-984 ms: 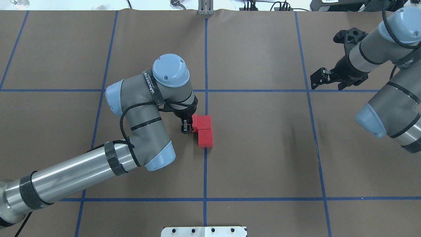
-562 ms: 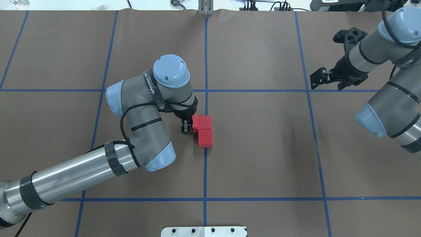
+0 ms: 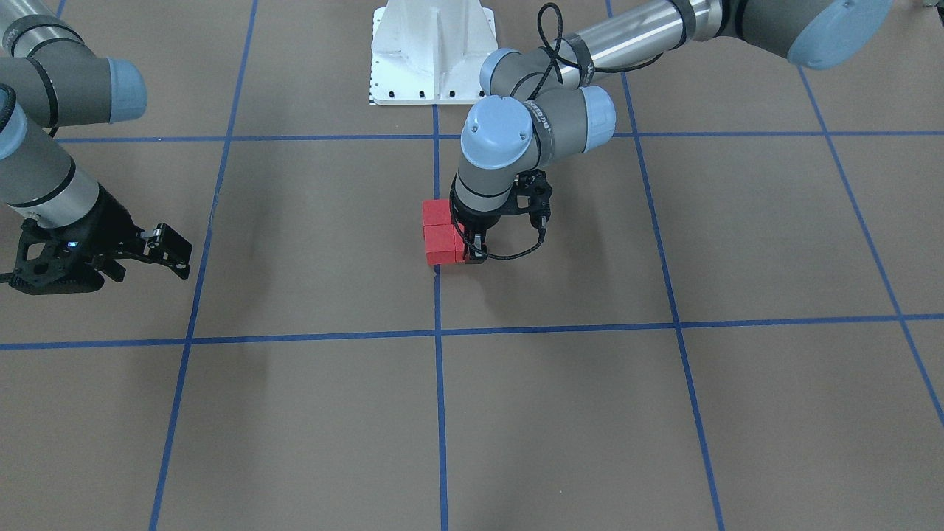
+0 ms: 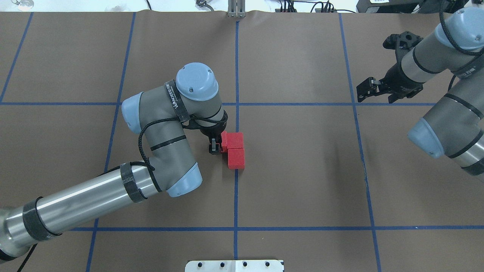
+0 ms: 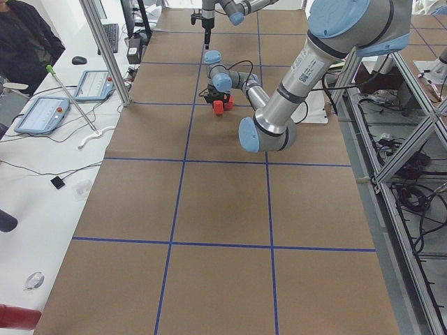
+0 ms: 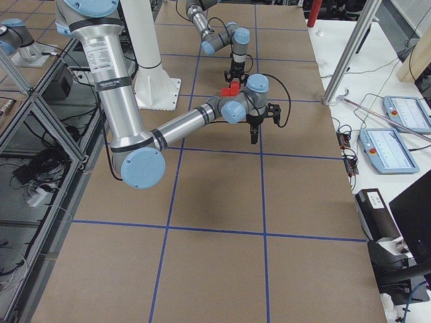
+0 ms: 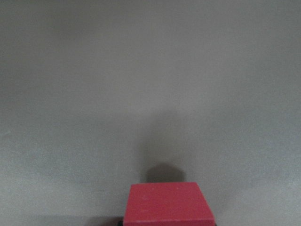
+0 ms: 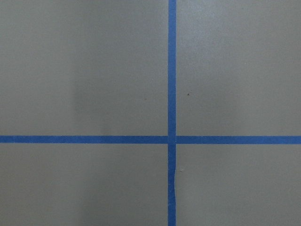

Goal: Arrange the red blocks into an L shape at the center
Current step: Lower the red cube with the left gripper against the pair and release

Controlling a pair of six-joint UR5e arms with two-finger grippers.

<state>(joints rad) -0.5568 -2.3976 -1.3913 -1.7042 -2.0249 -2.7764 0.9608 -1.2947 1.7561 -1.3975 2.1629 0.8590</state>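
Nothing has visibly moved; the left gripper (image 4: 218,145) still sits low at the blocks (image 4: 236,158). Overhead, two lie end to end on the centre line (image 4: 236,56), and the third block (image 4: 224,138) touches the far one's left side, making the L. In the front view the jaws seem closed on it. The left wrist view shows it directly beneath. The right gripper (image 4: 374,93) hangs spread and empty, far right.

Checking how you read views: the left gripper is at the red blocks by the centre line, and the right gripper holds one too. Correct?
No: the right gripper holds nothing, as the overhead view shows. The left gripper is at the red blocks by the centre line.
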